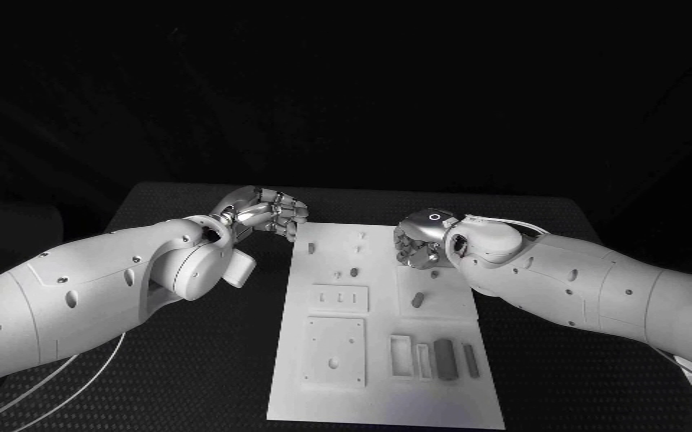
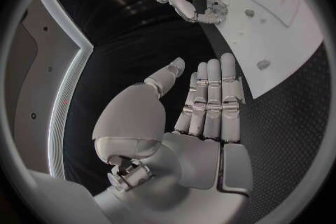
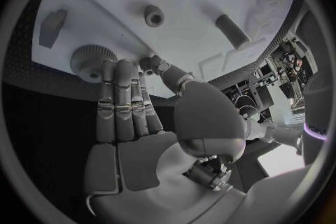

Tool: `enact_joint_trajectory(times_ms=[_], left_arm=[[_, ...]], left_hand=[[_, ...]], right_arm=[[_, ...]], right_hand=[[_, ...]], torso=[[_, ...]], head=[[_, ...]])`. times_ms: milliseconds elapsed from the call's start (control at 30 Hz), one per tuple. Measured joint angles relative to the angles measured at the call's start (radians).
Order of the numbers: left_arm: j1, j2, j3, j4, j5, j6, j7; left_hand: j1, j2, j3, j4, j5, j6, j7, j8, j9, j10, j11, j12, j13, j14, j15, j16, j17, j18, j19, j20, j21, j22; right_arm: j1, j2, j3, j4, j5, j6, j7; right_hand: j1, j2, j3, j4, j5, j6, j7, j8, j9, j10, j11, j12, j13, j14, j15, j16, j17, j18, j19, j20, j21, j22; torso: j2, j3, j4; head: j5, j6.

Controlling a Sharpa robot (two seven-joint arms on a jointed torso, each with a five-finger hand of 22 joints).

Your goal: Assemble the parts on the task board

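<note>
Near you: small grey bar parts (image 1: pixel 446 359) on white plastic task board (image 1: pixel 325 392), prob light, hard, slippery; pinch sides. Left hand (image 2: pixel 203 117) flat, holds nothing; right hand (image 3: pixel 133 123) fingers straight, holds nothing.

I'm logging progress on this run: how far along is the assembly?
Early, by the look of it. Nothing looks finished: loose parts lie along the board's near edge, and small ones sit further up. The left hand hangs open beside the board, holding nothing. The right hand is over the board's right side, fingers reaching toward a knurled round part; whether it grips it is unclear.
</note>
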Motion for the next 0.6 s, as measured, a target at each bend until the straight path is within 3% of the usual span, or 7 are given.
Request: enact_joint_trajectory(times_ms=[600], left_arm=[[0.000, -0.002, 0.000, 0.003, 0.000, 0.005, -0.006]], left_hand=[[0.000, 0.000, 0.000, 0.000, 0.000, 0.000, 0.000, -0.004, 0.001, 0.000, 0.000, -0.004, 0.002, 0.000, 0.000, -0.004, 0.002, 0.000, -0.006, -0.002, 0.000, 0.002]], right_arm=[[0.000, 0.023, 0.001, -0.020, 0.001, -0.011, -0.001]], right_hand=[[0.005, 0.005, -0.003, -0.003, 0.000, 0.026, -0.011, 0.000, -0.001, 0.031, -0.012, 0.001, -0.003, 0.011, -0.004, 0.027, 0.011, 0.000, 0.013, -0.006, 0.030, 0.000]], torso=[[0.007, -0.0005, 0.0028]], head=[[0.000, -0.001]])
